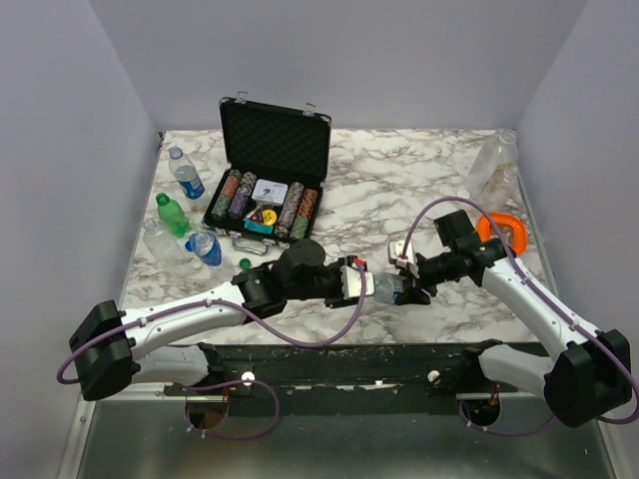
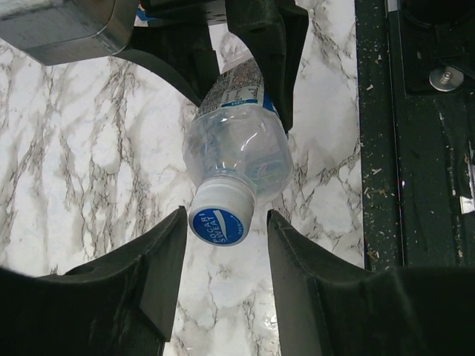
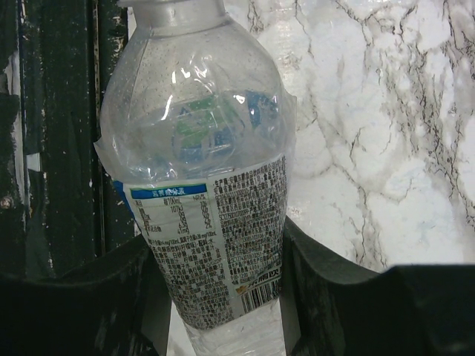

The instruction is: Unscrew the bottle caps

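A clear bottle (image 3: 200, 148) with a pale printed label is held tilted, cap end up, above the marble table (image 1: 399, 180), near its front edge. My right gripper (image 3: 215, 297) is shut on the bottle's body (image 1: 387, 288), a finger pressed against each side of the label. The bottle's white cap (image 2: 220, 215), with a blue printed top, points at my left gripper (image 2: 226, 222). That gripper is open around the cap. Its left finger (image 2: 167, 256) sits almost against the cap, while a gap shows on the right side. In the top view the left gripper (image 1: 361, 284) meets the right gripper (image 1: 414, 289) at the bottle.
An open black chip case (image 1: 270, 190) stands at the back left. Left of it are a blue-labelled bottle (image 1: 186, 178), a green bottle (image 1: 172, 215) and another blue-labelled bottle (image 1: 205, 247), and a loose green cap (image 1: 244, 263) is in front of the case. Clear bottles (image 1: 494, 165) and an orange object (image 1: 504, 228) are at the right.
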Robot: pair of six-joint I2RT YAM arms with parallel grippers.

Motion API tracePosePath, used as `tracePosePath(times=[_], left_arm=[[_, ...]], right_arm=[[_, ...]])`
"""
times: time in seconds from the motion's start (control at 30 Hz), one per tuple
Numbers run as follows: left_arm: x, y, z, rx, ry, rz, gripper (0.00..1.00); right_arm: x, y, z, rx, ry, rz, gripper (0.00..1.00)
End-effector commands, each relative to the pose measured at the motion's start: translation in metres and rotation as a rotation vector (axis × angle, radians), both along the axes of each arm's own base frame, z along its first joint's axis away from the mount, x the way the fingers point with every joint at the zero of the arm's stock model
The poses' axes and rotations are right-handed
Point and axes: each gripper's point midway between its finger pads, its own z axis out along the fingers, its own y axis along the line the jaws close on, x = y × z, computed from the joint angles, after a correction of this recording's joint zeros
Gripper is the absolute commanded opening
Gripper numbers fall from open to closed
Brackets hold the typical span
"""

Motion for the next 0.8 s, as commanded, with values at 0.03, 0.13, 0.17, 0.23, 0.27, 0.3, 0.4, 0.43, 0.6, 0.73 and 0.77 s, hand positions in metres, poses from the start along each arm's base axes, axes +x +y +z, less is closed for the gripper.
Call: tracePosePath(times=[0.03, 0.13, 0.17, 0.23, 0.27, 0.3, 0.4, 0.43, 0.6, 0.73, 0.77], left_arm=[[-0.004, -0.011, 0.013, -0.03, 0.017, -0.038, 0.53], [-0.005, -0.014, 0.013, -0.035, 0.029, -0.041, 0.41], [-0.005, -0.014, 0.013, -0.034, 0.035, -0.041, 0.36], [-0.006, -0.015, 0.014, -0.041, 0.053, -0.039, 0.23], [-0.008, -0.016, 0.014, -0.043, 0.066, -0.038, 0.16], [-0.008, -0.016, 0.015, -0.051, 0.084, -0.029, 0.1], [-0.011, -0.017, 0.019, -0.093, 0.197, 0.025, 0.0], [-0.012, -0.018, 0.021, -0.116, 0.265, 0.058, 0.0], [-0.011, -0.016, 0.044, -0.337, 0.716, 0.317, 0.0], [0.012, 0.002, 0.037, -0.494, 1.067, 0.711, 0.0], [0.016, 0.004, 0.034, -0.497, 1.105, 0.771, 0.0]], right_arm=[[0.0, 0.004, 0.011, 0.027, -0.02, 0.02, 0.29], [0.0, 0.004, 0.011, 0.026, -0.023, 0.02, 0.29], [0.0, 0.004, 0.011, 0.026, -0.023, 0.02, 0.29], [0.0, 0.004, 0.01, 0.025, -0.02, 0.02, 0.29], [0.0, 0.003, 0.01, 0.023, -0.018, 0.02, 0.29], [0.0, 0.003, 0.01, 0.022, -0.019, 0.019, 0.29], [0.001, 0.003, 0.009, 0.017, -0.018, 0.014, 0.29], [0.002, 0.002, 0.008, 0.013, -0.019, 0.008, 0.29], [0.006, 0.001, 0.006, 0.0, -0.028, -0.013, 0.29], [0.007, 0.0, 0.005, -0.003, -0.026, -0.019, 0.29], [0.008, 0.0, 0.006, -0.002, -0.027, -0.019, 0.29]])
